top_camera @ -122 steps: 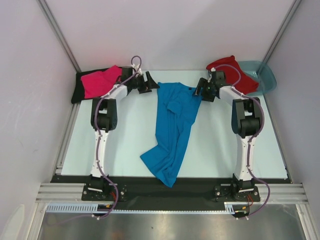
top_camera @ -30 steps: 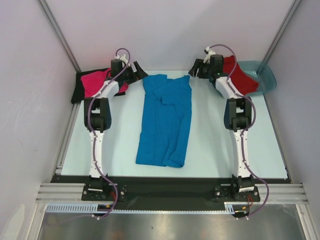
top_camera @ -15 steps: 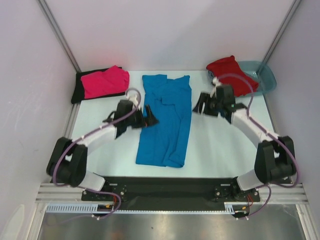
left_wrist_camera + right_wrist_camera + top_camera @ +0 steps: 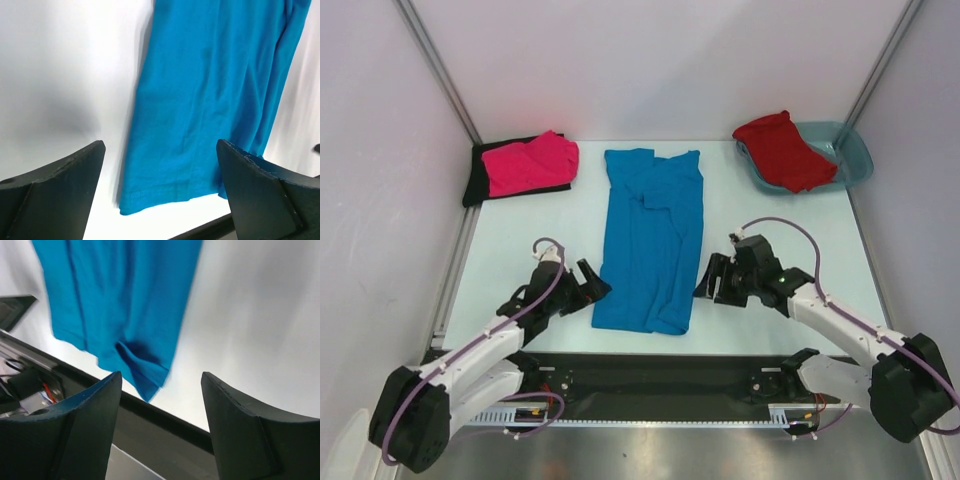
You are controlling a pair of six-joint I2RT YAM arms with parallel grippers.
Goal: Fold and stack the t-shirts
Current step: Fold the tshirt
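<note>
Top external view: the blue t-shirt [image 4: 650,240] lies as a long, narrow strip down the middle of the tabletop [image 4: 770,230]. Its collar end is near the far edge and its hem stops just short of the near edge. The left claw [image 4: 588,288] sits low beside the hem's left corner and the right claw [image 4: 712,284] beside the right corner. Both are close to the cloth but not on it. Each wrist view shows the fingers spread wide with nothing between them, only the blue hem below, so both claws are open and empty.

Half a second ago both arms were level with the middle of the shirt; now they have dropped back to the near edge. The cloth itself has not shifted in that time. This suggests the spreading step is done and the arms are lining up on the hem corners, probably to lift them and fold the strip toward the collar.

Four seconds ago the shirt hung crooked and bunched, trailing toward the near edge, with both claws at its far end. It is now straight and mostly flat, though the right hem corner looks slightly rumpled in the right wrist view.

The red t-shirt [image 4: 782,150] rests on the teal tub [image 4: 855,150] at the far right corner. The pink t-shirt [image 4: 530,163] lies on the black t-shirt [image 4: 478,180] at the far left corner.
</note>
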